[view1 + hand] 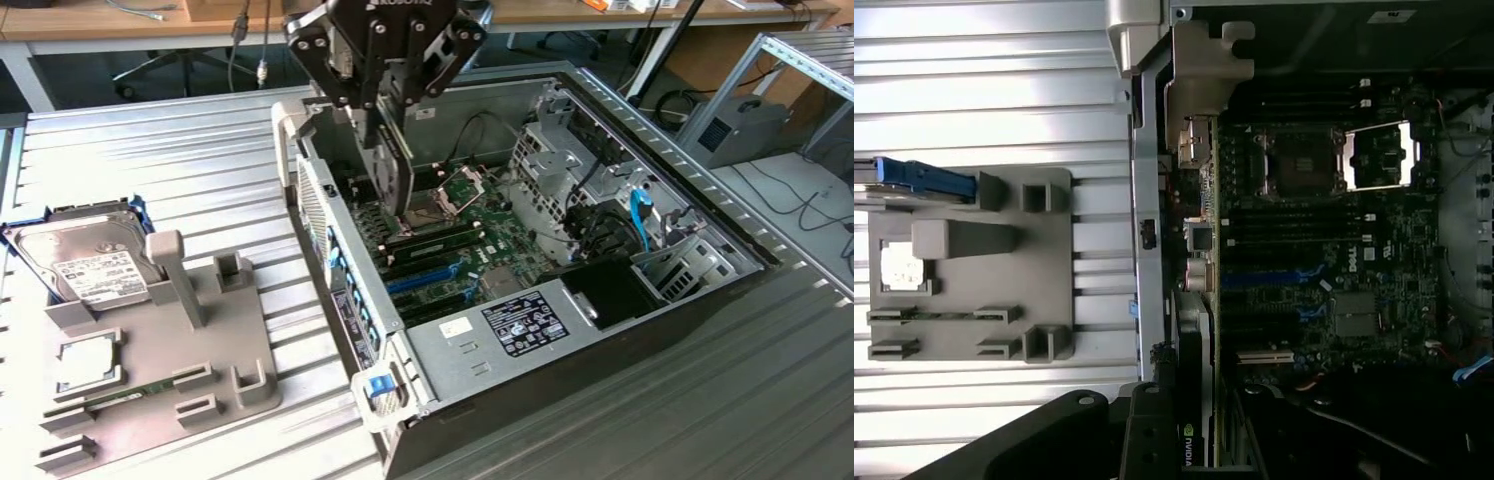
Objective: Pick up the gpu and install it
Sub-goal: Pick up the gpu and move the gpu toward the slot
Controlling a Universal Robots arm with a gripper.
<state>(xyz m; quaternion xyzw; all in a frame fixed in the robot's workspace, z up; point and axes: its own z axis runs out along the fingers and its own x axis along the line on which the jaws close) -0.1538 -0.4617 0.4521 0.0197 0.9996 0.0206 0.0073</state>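
Upper centre of the exterior view, the gripper was seen clamped on the gpu, jaws narrowed onto its top edge. The gpu was held upright, on edge, above the open computer case. Its lower end was still high above the motherboard, not in contact with a slot. In the wrist view the gpu was seen edge-on just beside the rear wall. At lower left of the exterior view, the gray holder was seen on the slatted table, carrying the hard drive and memory stick, well apart from the case.
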